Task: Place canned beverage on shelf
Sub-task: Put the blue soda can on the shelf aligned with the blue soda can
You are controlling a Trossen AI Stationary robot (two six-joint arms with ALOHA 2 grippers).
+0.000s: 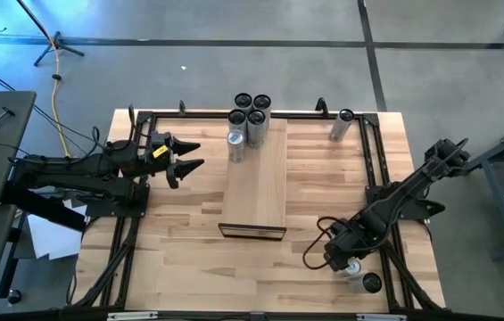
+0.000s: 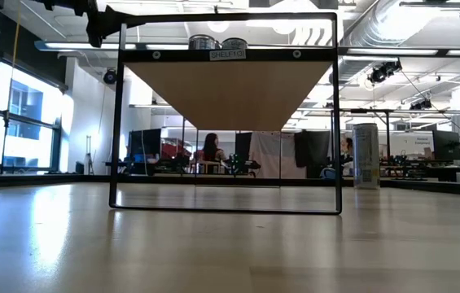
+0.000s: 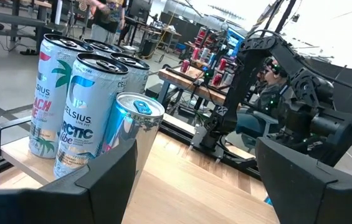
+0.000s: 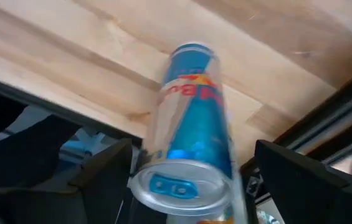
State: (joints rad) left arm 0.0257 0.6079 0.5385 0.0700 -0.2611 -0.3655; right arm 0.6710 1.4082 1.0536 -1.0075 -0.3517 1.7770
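Observation:
The shelf is a long pale board raised over the middle of the table. Several tall cans stand on its far end; they also show in the left wrist view. My right gripper is at the table's near right corner, open. Its two fingers stand on either side of a blue and silver can that stands upright on the table, seen from above its top. My left gripper is open and empty, in the air left of the shelf's far end, pointing toward the cans.
Another can stands beside the right gripper, toward the near right corner. A tall can stands alone at the table's far right and shows in the low view. A black frame runs round the table's edges.

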